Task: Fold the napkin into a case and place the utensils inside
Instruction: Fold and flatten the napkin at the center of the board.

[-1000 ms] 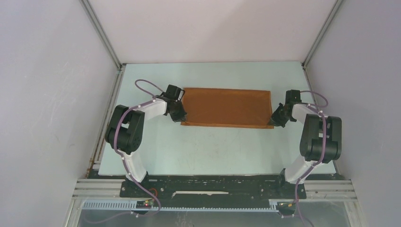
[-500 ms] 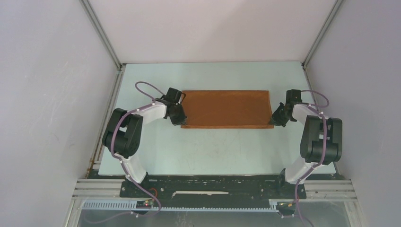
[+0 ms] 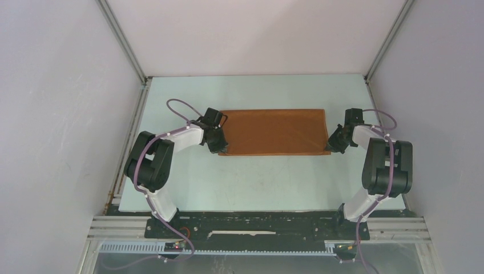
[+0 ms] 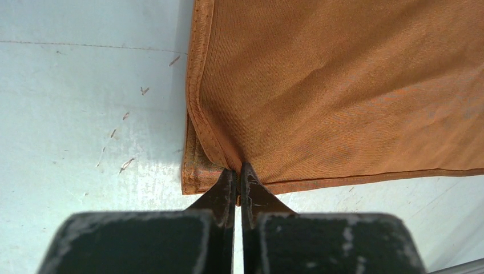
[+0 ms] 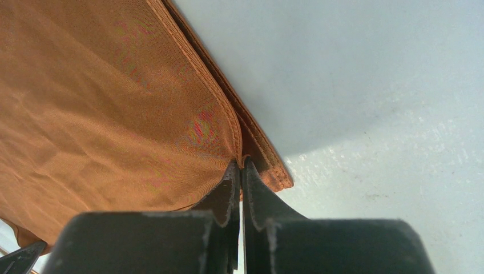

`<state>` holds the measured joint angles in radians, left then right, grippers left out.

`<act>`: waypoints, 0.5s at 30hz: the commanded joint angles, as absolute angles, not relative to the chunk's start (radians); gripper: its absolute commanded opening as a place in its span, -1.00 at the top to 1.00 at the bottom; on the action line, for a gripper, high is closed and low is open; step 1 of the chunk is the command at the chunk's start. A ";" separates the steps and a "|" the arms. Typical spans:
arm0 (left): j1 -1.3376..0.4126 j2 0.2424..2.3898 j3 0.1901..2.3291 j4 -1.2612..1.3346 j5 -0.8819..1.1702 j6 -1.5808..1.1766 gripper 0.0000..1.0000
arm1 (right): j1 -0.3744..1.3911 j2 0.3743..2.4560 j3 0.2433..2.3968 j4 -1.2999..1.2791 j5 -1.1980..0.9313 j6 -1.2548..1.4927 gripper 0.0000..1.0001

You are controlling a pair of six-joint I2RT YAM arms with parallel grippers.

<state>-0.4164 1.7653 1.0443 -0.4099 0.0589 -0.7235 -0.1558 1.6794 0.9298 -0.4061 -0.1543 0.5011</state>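
Note:
The rust-orange napkin (image 3: 273, 131) lies folded double as a wide oblong on the pale table. My left gripper (image 3: 221, 148) is shut on its near left corner; in the left wrist view the gripper (image 4: 240, 168) pinches the upper layer's hem, the lower layer (image 4: 197, 174) lying flat beneath. My right gripper (image 3: 329, 146) is shut on the near right corner; in the right wrist view the gripper (image 5: 240, 165) nips the upper hem of the napkin (image 5: 103, 108). No utensils are in view.
The pale table (image 3: 257, 182) is walled by grey panels on the left, right and back. A metal rail (image 3: 257, 224) with both arm bases runs along the near edge.
The left gripper has carried its corner slightly toward the near side. The napkin's near edge now lies straighter. The right arm has barely moved.

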 commanded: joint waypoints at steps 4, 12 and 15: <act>-0.420 1.746 1.038 -0.411 0.017 -0.697 1.00 | -0.161 1.686 0.927 -0.383 -0.132 0.505 1.00; -0.421 1.742 1.032 -0.423 0.003 -0.693 1.00 | -0.160 1.673 0.928 -0.390 -0.118 0.499 1.00; -0.419 1.746 1.034 -0.426 -0.011 -0.693 1.00 | -0.157 1.679 0.928 -0.388 -0.118 0.499 1.00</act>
<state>-0.4168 1.7653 1.0435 -0.4099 0.0467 -0.7235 -0.1555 1.6794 0.9298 -0.4057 -0.1505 0.5011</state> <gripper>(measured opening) 0.009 0.008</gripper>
